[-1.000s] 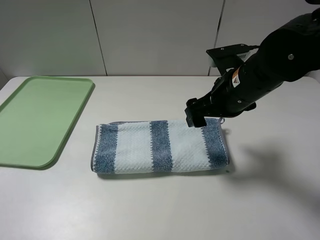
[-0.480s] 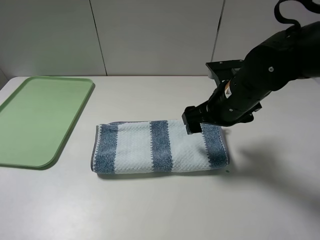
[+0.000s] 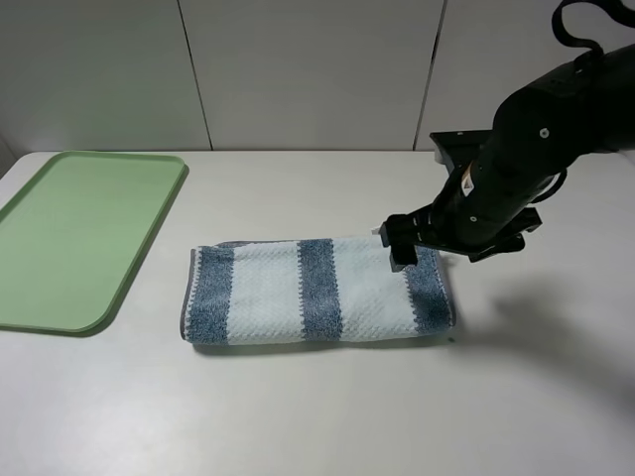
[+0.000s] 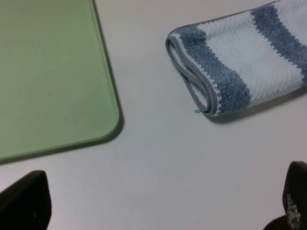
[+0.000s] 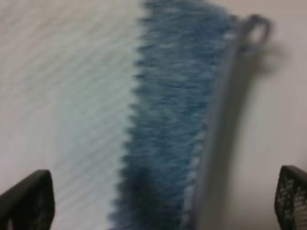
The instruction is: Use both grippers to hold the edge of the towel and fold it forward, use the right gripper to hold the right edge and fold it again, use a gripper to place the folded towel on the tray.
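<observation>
1. Since the frame one second back, the right claw (image 3: 401, 256) has been shifted toward the right end of the towel (image 3: 317, 291) and brought lower over its far edge. No change is noted in how the towel lies.
2. The right claw is recorded as spread wide, with nothing gripped. In the right wrist view its two fingertips (image 5: 26, 201) are seen far apart. The end dark stripe (image 5: 168, 120), the grey edging (image 5: 218, 115) and the corner loop (image 5: 256, 26) lie between them. Whether the cloth is touched cannot be told, as the view is blurred.
3. The left claw (image 4: 158, 211) is also recorded as spread wide, with nothing held. It is poised over bare table (image 3: 317, 416), near the towel's left end and a corner of the tray (image 3: 79, 228). It is not seen in the exterior high view.
4. The towel is found folded into a long band, flat on the table near the middle, with its stripes running across the band. Stacked layers are seen at its left end in the left wrist view.
5. The tray is placed on the table to the left of the towel, with bare table between the two.
</observation>
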You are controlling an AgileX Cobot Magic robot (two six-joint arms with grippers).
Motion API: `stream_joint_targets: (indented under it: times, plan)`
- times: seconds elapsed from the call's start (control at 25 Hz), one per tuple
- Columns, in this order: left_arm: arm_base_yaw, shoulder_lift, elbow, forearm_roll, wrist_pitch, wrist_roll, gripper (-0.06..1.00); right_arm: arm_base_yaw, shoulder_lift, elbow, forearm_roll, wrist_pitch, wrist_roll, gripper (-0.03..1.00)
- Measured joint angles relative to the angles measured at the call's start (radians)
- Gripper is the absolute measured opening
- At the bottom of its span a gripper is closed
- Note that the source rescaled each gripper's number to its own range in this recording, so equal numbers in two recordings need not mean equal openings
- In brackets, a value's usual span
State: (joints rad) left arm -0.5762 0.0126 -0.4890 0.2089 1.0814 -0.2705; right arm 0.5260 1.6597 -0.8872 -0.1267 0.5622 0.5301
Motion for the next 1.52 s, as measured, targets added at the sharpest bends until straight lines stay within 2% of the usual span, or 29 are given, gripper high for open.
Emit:
stream_joint_targets:
  times: [0.36, 0.64, 0.96, 1.52]
  plan:
    - [0.000, 0.000, 0.000, 0.000, 0.000, 0.000, 0.96, -0.079, 0.016, -0.039, 0.012, 0.010, -0.011, 1.00]
    - [0.000, 0.000, 0.000, 0.000, 0.000, 0.000, 0.96, -0.080, 0.129, -0.149, 0.041, 0.067, -0.058, 1.00]
    - [0.000, 0.000, 0.000, 0.000, 0.000, 0.000, 0.96, -0.080, 0.224, -0.157, 0.127, 0.064, -0.127, 1.00]
    - [0.000, 0.000, 0.000, 0.000, 0.000, 0.000, 0.96, -0.091, 0.317, -0.158, 0.101, 0.035, -0.140, 1.00]
